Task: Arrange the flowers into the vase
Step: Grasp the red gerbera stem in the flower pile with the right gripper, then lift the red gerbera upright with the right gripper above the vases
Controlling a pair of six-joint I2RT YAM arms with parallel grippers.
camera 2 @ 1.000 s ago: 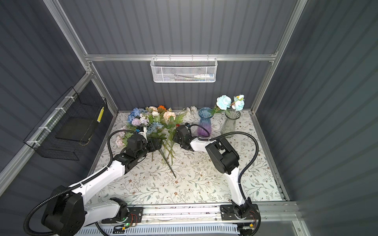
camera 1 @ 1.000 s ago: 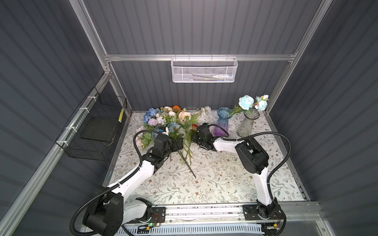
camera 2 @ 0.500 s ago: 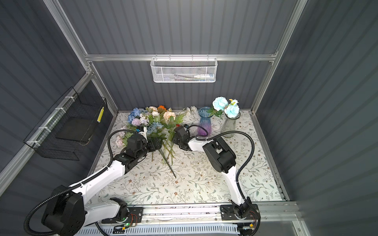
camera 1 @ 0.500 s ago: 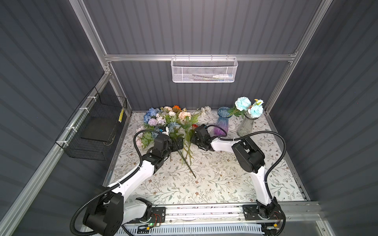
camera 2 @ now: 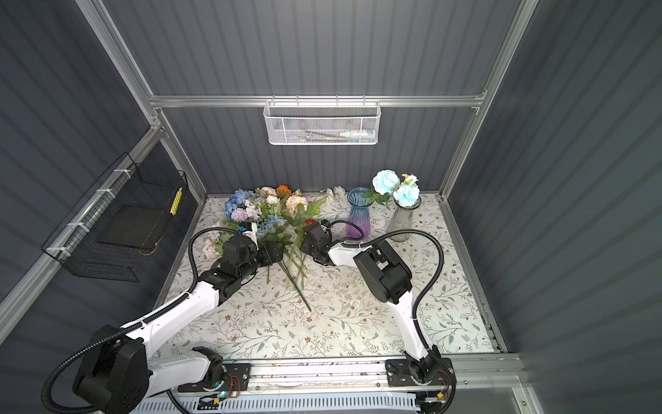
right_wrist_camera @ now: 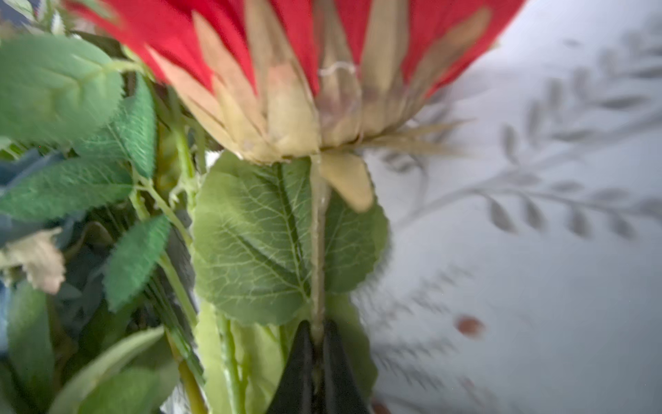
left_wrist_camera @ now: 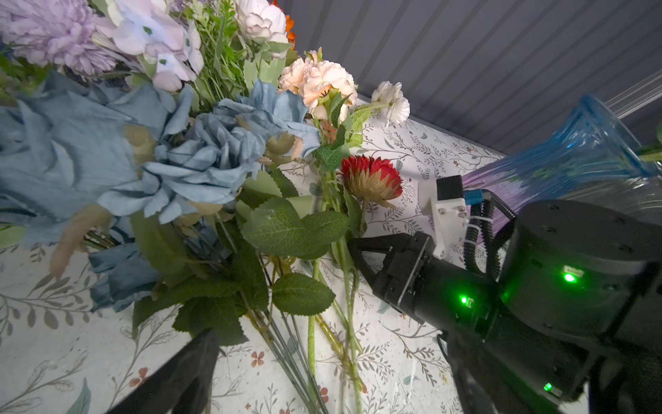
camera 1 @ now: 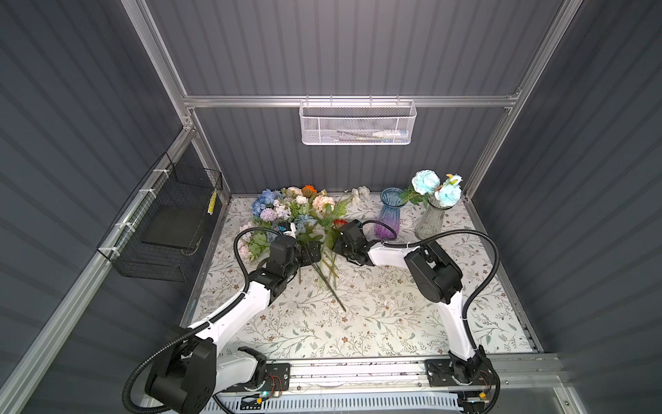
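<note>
The flowers (camera 1: pixel 297 215) lie in a heap at the back left of the table, stems fanned toward the front, in both top views (camera 2: pixel 272 211). My right gripper (right_wrist_camera: pixel 315 358) is shut on the thin stem just below a red flower (right_wrist_camera: pixel 286 53) at the heap's right edge (camera 1: pixel 339 223). My left gripper (left_wrist_camera: pixel 331 376) stands open well above the stems. A blue-and-purple vase (camera 1: pixel 388 215) stands empty behind the right gripper (camera 1: pixel 335 247). Beside it a clear vase (camera 1: pixel 431 220) holds two pale blue flowers (camera 1: pixel 424 181).
A white mesh basket (camera 1: pixel 358 123) hangs on the back wall and a black wire basket (camera 1: pixel 168 229) on the left wall. The right arm's cable (camera 1: pixel 465 233) loops close to the clear vase. The arms' rail (camera 1: pixel 358 372) runs along the front edge.
My right gripper has closed on the red flower's stem. The pale blue flowers in the clear vase have swung slightly left and lower. The left gripper stays open in place.
</note>
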